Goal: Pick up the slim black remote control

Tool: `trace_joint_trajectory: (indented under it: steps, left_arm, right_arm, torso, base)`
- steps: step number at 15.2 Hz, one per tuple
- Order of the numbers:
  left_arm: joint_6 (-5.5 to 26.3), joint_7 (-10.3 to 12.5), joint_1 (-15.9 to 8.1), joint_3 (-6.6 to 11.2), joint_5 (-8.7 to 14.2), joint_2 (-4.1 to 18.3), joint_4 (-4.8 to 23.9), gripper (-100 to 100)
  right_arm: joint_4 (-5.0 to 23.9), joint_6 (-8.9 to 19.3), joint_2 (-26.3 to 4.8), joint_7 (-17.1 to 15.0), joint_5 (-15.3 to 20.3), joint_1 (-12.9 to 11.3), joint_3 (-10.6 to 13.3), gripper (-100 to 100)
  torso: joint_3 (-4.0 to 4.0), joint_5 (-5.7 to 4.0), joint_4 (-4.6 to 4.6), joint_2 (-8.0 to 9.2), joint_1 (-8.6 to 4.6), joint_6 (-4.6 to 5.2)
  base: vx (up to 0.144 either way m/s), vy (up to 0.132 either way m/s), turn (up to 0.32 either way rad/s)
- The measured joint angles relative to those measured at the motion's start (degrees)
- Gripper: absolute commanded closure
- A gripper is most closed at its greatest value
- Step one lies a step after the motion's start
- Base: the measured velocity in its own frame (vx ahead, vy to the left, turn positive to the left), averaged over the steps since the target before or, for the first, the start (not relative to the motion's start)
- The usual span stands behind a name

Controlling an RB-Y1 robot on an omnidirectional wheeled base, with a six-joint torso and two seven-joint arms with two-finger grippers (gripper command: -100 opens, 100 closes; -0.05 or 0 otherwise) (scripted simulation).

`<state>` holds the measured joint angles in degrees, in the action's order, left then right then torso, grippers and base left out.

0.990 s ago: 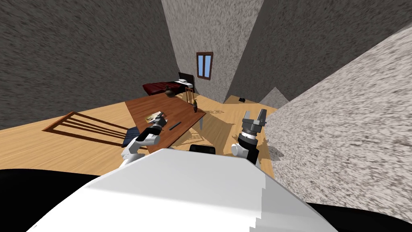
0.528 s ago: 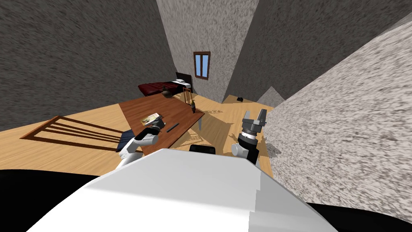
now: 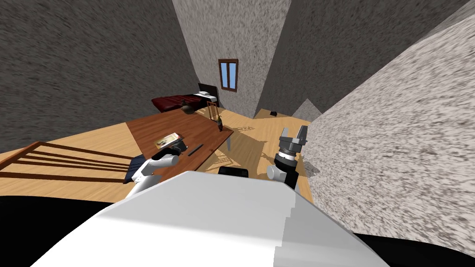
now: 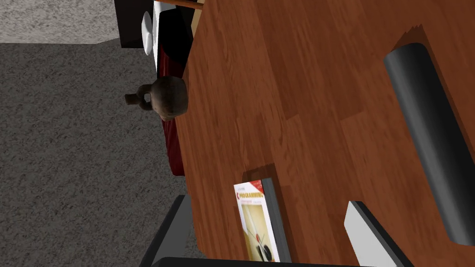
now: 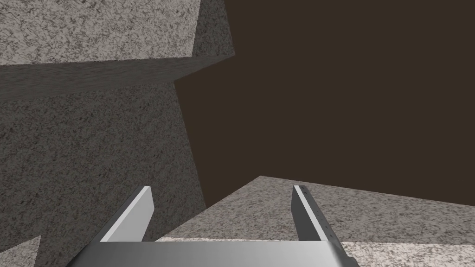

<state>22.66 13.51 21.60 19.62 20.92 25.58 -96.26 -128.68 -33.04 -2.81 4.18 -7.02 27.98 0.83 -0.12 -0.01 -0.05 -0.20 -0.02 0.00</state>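
Remote control [image 4: 431, 139] lies on the surface [image 4: 301, 92] just outside our spread left fingers [image 4: 362, 234], long axis roughly along their reach; right fingers [image 5: 139, 213], also spread, hang well apart.

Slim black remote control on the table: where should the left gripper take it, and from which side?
Grip the slim black remote control across its narrow width at mid-length, coming from above. It lies flat on the reddish-brown wooden table, so probably only its long sides offer purchase. The open left gripper sits beside it, fingers roughly along its length.
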Motion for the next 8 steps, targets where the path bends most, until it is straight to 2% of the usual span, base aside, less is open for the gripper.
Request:
trace_joint_trajectory:
  steps: [5,8]
  left_arm:
    - [5.8,1.5,-0.5,1.68,1.4,0.8,3.1,-100]
    - [8.8,2.1,-1.2,2.25,1.9,1.2,5.0,-100]
  right_arm:
    - [0.0,0.0,0.0,0.0,0.0,0.0,0.0,0]
    - [0.0,0.0,0.0,0.0,0.0,0.0,0.0,0]
  torso:
    - [0.01,0.00,0.00,0.01,-0.02,0.01]
    - [0.04,0.00,0.01,0.07,0.00,-0.02]
  base:
    - [0.052,-0.004,-0.094]
    - [0.030,0.002,-0.031]
